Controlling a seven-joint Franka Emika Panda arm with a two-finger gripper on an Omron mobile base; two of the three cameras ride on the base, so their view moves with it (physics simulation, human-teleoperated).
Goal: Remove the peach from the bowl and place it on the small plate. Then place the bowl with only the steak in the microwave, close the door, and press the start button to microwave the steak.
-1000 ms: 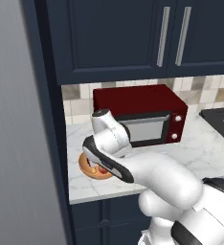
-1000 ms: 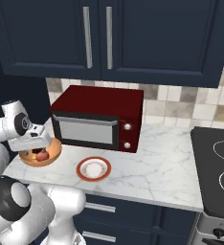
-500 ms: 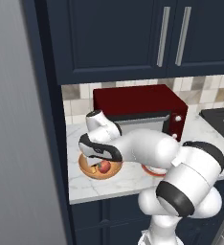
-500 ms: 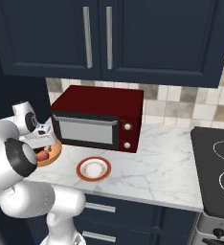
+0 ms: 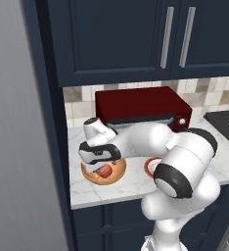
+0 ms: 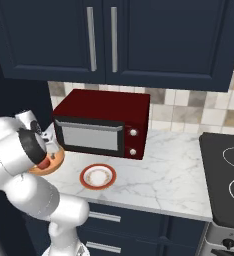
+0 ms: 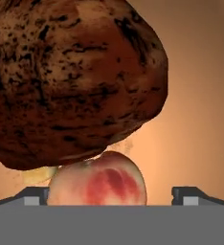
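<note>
My gripper [image 7: 111, 196] is spread wide and grips nothing, its two dark fingertips [image 7: 32, 195] flanking the smooth, round peach [image 7: 98, 184], blushed red over yellow. Just beyond the peach, touching it, lies the lumpy, charred brown steak [image 7: 75, 81], both inside the smooth tan bowl [image 7: 200, 124]. My arm bends low, wrist turned down over the bowl, with the glossy red microwave [image 5: 141, 105] behind my hand and the small red-rimmed plate [image 6: 97, 176] off to the side on the veined marble counter [image 6: 164, 175].
</note>
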